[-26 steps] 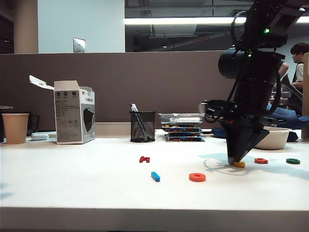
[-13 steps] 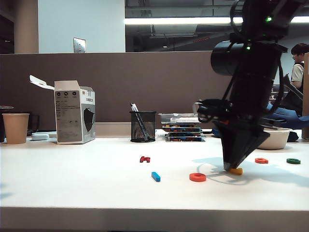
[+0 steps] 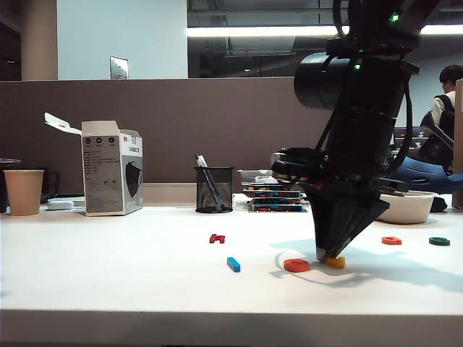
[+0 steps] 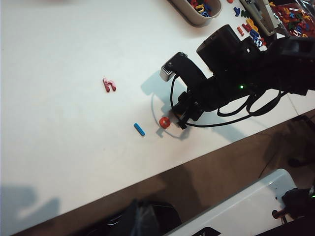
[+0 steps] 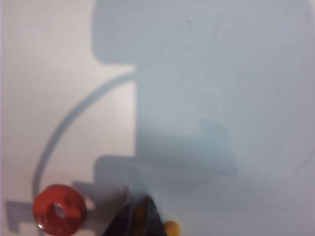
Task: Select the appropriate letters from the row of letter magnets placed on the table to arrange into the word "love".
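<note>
One right gripper pinching the yellow V (low over the table), orange-red ring just beside it, left gripper unseen.

Office workspace, likely an open-plan desk. White desk top backed by a brown partition wall. Behind the right gripper, against the partition: a black mesh pen cup, a stack of flat boxes, and further off to its side an opened white carton and a paper cup. Fluorescent strip light overhead beyond the partition. A seated person, partly hidden by the brown box edge at the far right, possibly at a neighbouring desk. A white bowl sits behind the gripper.
</note>
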### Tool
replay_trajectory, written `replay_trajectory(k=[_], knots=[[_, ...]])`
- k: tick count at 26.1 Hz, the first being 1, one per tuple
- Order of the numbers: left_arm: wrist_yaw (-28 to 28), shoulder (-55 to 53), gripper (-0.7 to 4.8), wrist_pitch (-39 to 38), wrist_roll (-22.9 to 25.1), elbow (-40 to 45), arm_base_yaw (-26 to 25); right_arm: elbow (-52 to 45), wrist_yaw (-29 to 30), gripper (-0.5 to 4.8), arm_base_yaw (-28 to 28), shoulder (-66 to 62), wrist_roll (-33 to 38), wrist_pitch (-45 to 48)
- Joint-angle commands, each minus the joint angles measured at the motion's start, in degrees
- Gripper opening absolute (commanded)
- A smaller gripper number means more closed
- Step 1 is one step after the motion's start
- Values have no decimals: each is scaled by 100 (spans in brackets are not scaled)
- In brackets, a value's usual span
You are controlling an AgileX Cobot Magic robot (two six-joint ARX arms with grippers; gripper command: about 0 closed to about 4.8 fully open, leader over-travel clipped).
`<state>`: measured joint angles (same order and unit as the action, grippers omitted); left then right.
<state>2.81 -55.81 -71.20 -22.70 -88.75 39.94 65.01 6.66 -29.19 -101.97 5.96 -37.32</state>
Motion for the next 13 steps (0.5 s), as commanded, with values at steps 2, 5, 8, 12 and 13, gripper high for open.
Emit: replay_trajectory(k=[2,5,8,12,13], knots=[[0,35,-5,-42,20,-31,-4,-177,-140,-3,-2,-55,72,-208],[0,46,-5,-39,20,-31,-4,-297,-219,-3,-4,4,72,-254],[-2,50,-5,-35,22,-31,-4,-586,-363,-3,4,251,74,-120],[-2,48,-5,-33,22,-31,-4,-632,-396,-3,55,372,74,-111],[0,48,-5,-31,22,-31,-4,-627,-398,-3,55,374,76,-118]])
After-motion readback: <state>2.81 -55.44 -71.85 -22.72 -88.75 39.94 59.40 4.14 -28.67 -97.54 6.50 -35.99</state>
